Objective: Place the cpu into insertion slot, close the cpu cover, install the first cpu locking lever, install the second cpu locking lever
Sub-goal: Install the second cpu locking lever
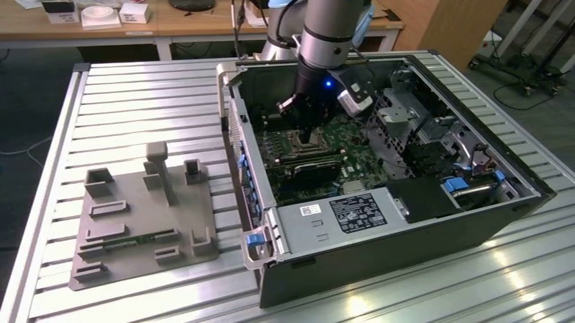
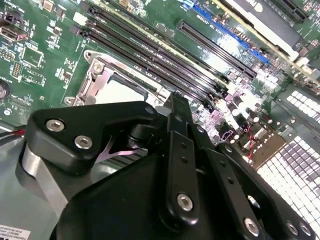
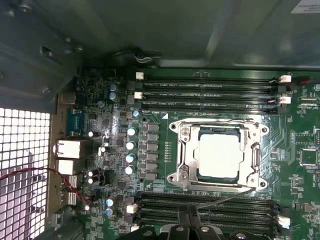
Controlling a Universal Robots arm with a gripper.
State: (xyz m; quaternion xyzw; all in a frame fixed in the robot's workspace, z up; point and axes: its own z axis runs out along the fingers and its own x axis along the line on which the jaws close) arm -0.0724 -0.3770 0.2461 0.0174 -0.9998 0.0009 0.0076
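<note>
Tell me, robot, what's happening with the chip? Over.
Hand low over the motherboard, beside the insertion slot. The cpu sits in the slot, cpu cover down around it. Nothing blocking.

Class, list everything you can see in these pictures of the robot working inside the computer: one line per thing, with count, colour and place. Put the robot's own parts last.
computer case: one, black, lying open on the slatted table.
table: one, silver slats, under the case.
motherboard: one, green, inside the case.
cpu: one, silvery-tan, seated in the insertion slot.
cpu cover: one, silver frame, lying down around the chip.
memory slots: several, black, in rows on both sides of the socket.
power supply: one, grey with a black label, at the case's near edge.
holder tray: one, grey, on the table at the exterior view's left.
arm: one, grey, reaching down into the case.
gripper: one, black, just above the socket's edge.
</note>
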